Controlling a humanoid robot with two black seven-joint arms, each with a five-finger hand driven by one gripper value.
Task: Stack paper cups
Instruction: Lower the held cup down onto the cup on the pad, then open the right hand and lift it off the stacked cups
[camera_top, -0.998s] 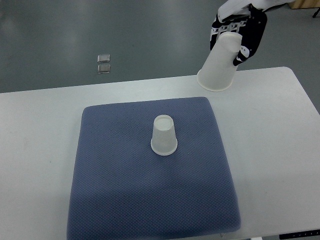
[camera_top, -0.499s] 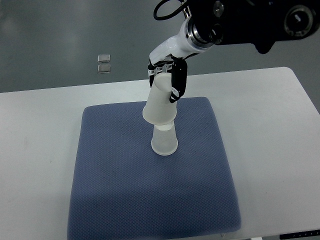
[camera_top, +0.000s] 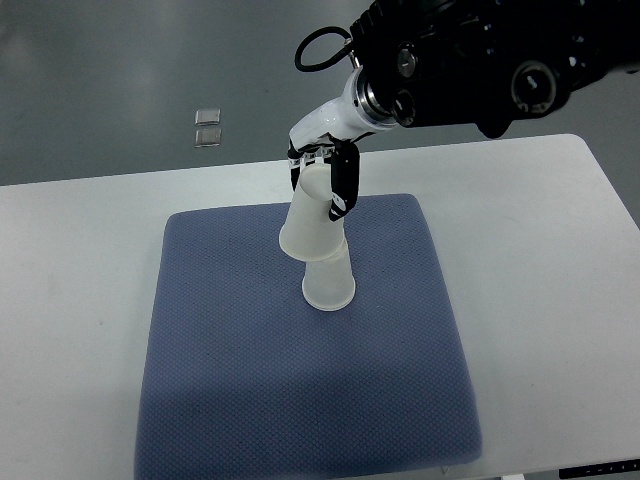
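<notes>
A white counter (camera_top: 80, 260) carries a blue mat (camera_top: 240, 380); an upturned cup (camera_top: 328, 286) stands on the mat.

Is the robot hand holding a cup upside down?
Yes, the robot hand grips a paper cup with its open mouth facing down over the other cup.

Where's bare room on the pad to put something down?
The blue pad is bare along its near edge and both sides of the standing cup. Its far middle is crowded: the right hand holds the tilted cup over the standing one.
</notes>
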